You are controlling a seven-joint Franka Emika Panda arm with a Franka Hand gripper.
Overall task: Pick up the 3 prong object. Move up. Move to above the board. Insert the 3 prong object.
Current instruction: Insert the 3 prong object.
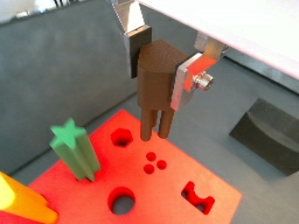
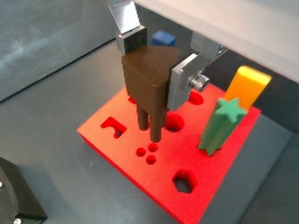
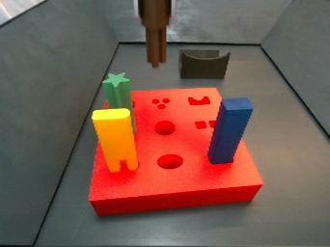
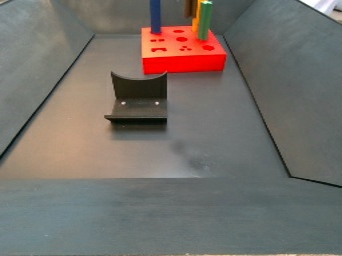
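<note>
Pickup and lift look done: hand (image 1: 163, 66) grips brown block (image 1: 155, 87) above red board (image 1: 176, 197); insertion remains.

Even, soft overhead light, no glare; the gripper (image 1: 163, 61) sits close to both wrist cameras, slightly soft; faint shadows under the board (image 3: 194, 188); side views soft

- The gripper (image 1: 162, 63) points downward in both wrist views, its two flat silver fingers (image 2: 184, 77) clamped on the upper part of the 3 prong object (image 2: 146, 87).
- It hangs in the air, touching no surface.
- The arm itself is out of frame.
</note>
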